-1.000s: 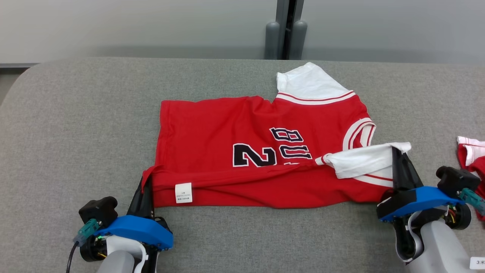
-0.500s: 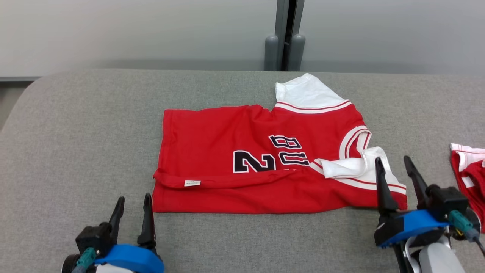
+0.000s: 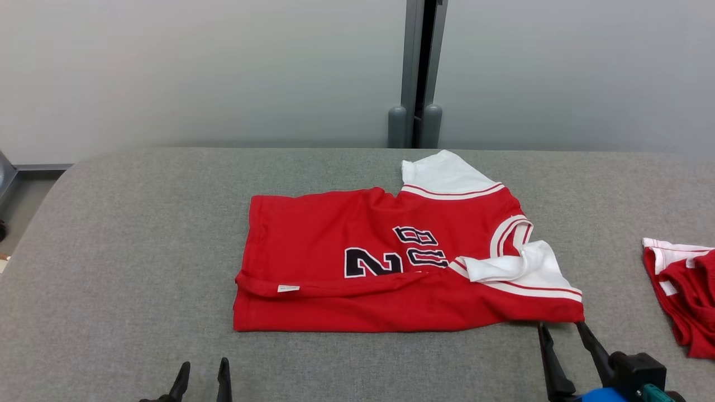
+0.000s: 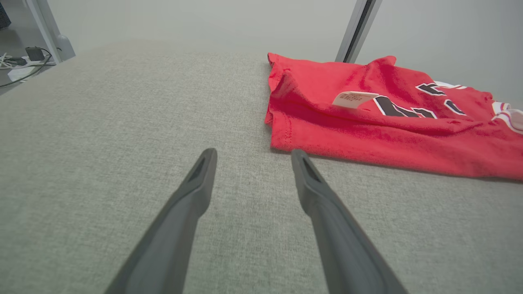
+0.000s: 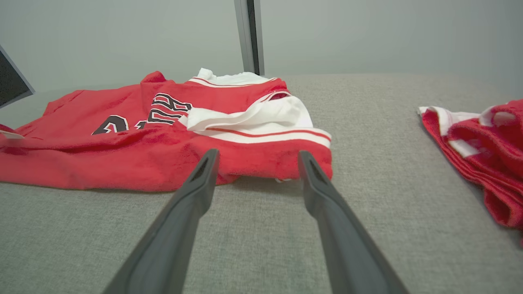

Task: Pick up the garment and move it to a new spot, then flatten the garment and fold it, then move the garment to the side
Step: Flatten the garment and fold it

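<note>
With the left claw (image 3: pixel 204 365) and right claw (image 3: pixel 559 326) both wide and empty, the shirt (image 3: pixel 357 262) ahead looks half-folded; next, grip its near edge.

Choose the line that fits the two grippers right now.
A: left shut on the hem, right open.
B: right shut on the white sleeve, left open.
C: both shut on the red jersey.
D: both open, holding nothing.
D: the left gripper and the right gripper each show spread fingers with nothing clamped between them, while the red jersey lies on the grey table ahead of their tips.
</note>
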Robot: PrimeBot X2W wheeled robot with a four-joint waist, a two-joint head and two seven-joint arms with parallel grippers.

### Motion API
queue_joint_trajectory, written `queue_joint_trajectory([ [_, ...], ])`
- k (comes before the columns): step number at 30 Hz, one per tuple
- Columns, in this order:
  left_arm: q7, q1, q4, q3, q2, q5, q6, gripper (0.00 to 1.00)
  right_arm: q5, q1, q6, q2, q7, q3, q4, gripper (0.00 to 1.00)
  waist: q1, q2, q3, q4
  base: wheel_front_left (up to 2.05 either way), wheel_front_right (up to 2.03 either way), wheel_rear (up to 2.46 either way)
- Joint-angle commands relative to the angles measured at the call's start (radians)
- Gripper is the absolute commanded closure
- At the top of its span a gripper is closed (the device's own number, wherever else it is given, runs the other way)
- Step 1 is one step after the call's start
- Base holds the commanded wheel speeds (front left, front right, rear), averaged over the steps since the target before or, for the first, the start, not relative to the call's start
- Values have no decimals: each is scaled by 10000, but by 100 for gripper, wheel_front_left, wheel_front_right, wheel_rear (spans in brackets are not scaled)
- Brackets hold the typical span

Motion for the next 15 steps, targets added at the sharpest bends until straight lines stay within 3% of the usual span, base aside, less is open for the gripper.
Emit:
queue_joint_trajectory([
  [1, -22, 104, 13, -78, -16, -75, 14, 0, 70, 183, -2, 6, -32, 25, 69, 0, 2, 0, -40, -16, 0, 0, 0],
  [15, -22, -355, 437, -330, -18, -738, 74, 0, 161, 64, -3, 7, -32, 170, 244, 0, 2, 0, 237, -27, 0, 0, 0],
])
